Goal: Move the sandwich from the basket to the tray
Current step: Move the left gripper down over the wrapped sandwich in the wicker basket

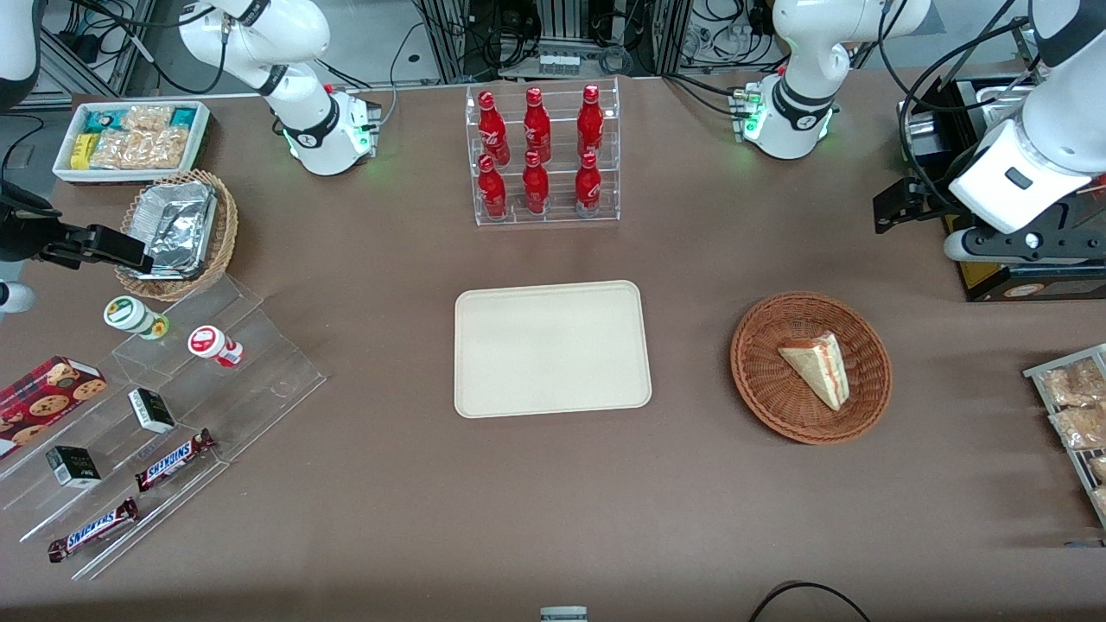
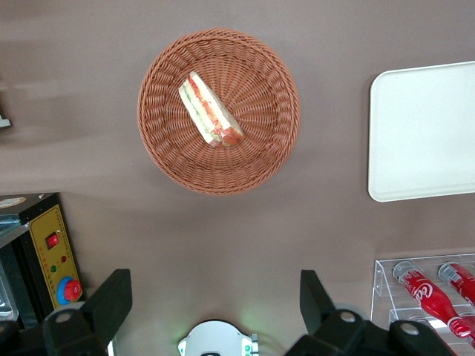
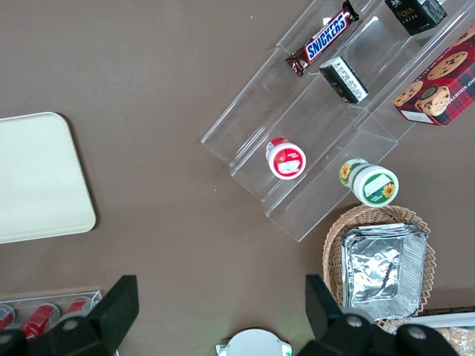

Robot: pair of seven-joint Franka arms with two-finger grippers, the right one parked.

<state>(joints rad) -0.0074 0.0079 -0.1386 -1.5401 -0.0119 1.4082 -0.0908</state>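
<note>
brown table [image 1: 389, 484]; sandwich [image 1: 816, 369] in basket [image 1: 760, 380]; gripper [image 2: 215, 308] spread above.

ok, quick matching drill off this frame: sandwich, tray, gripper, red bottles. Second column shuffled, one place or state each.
Column 1:
1. sandwich
2. tray
3. gripper
4. red bottles

Column 2:
A. standing in a clear tiered rack
B. open, held above the table, apart from the basket
C. lying in the reddish-brown woven basket
D. bare, lying between the rack and the front camera

Pairs: 1-C, 2-D, 3-B, 4-A
</note>
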